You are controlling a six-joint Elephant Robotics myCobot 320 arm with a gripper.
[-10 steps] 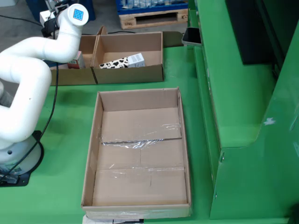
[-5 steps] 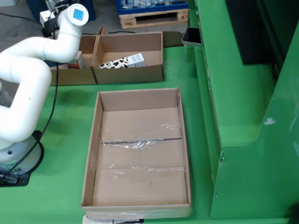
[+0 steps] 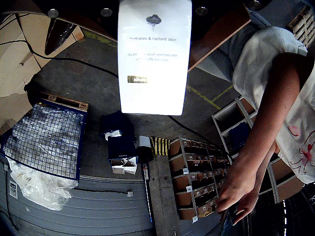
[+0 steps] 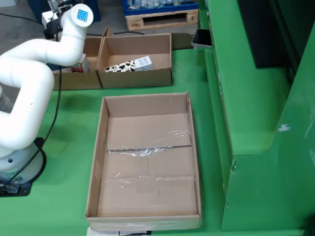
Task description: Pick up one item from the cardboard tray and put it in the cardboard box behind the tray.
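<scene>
Although the gripper itself is out of sight, the white carton (image 3: 154, 56) hanging beneath its camera (printed skincare box) looks light, stiff, smooth-sided; whether the jaws pinch it cannot be told.

The white arm (image 4: 34, 73) rises from its base at the fixed view's left and bends back. Its wrist (image 4: 76, 22) reaches rearward; the jaws are hidden.
</scene>
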